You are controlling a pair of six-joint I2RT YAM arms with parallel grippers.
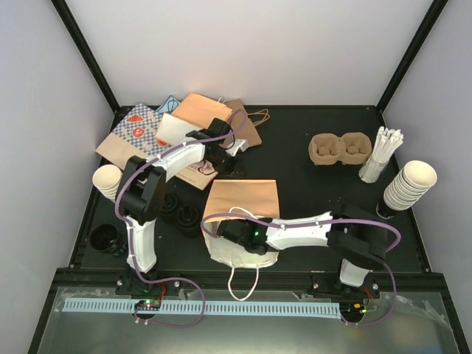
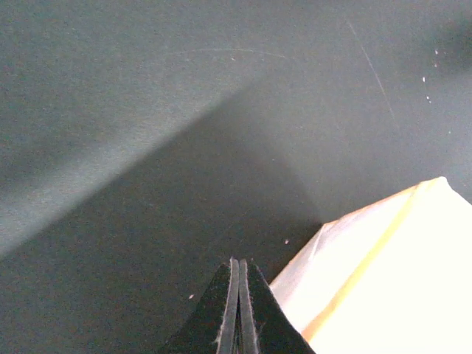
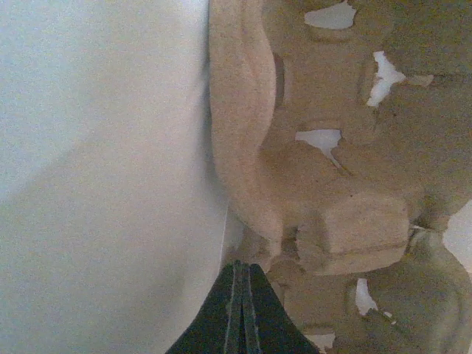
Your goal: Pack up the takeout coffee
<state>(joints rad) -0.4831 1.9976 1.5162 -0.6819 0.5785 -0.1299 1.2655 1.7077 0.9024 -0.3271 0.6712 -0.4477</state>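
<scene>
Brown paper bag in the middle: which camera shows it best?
Top view: the brown paper bag shows nearly whole, handle included. Right wrist view: its pale inner wall beside something tan, close up. Left wrist view: a pale corner, possibly another bag's.

Black table (image 1: 310, 193); tan pulp carrier (image 1: 339, 148) upper right; cream cup stack (image 1: 410, 184) (right edge); blue-checked, red-marked bag (image 1: 138, 131) upper left.

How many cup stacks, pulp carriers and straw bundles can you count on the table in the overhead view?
Cream cup stacks: 2
Pulp carrier: 1
White straw bundle: 1
Total: 4
</scene>
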